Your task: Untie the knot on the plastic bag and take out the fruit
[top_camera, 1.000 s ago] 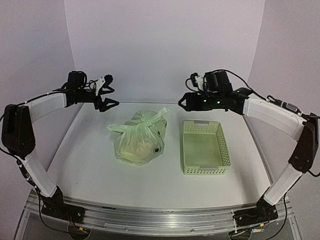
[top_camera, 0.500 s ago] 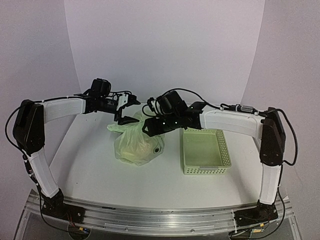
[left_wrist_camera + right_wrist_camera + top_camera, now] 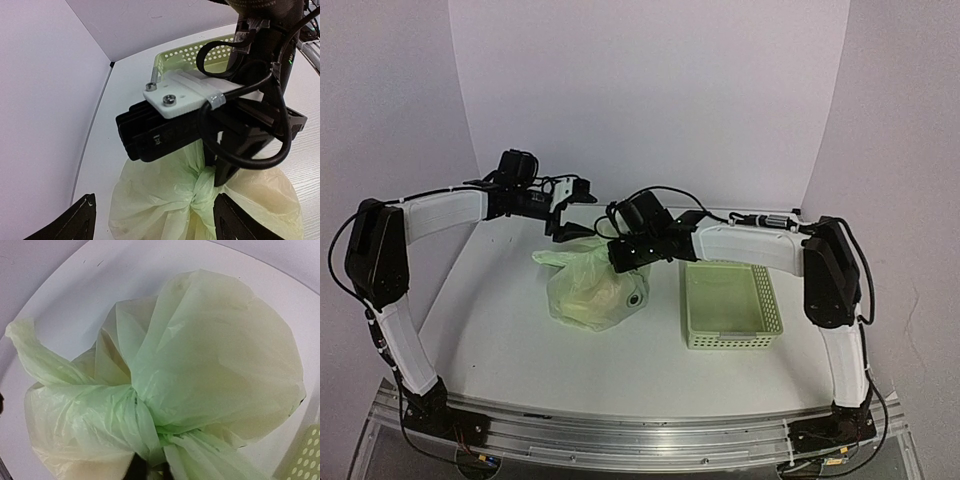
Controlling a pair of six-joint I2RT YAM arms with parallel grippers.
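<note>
Pale green translucent plastic bag (image 3: 588, 292): right gripper (image 3: 151, 472) pinches its twisted, bunched knot (image 3: 142, 426); left gripper (image 3: 155, 210) hovers by the bag, wide open, empty.

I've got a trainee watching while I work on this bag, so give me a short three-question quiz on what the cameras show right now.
1. True or false: something lies inside the pale green lattice plastic basket.
2. The jaws of the right gripper are shut on: A the twisted knot of the thin translucent yellow-green plastic bag; B the basket's rim; C nothing.
3. Fill in: the left gripper, hovering by the bag, has its jaws ____.
Key: 1 false; 2 A; 3 open.
</note>
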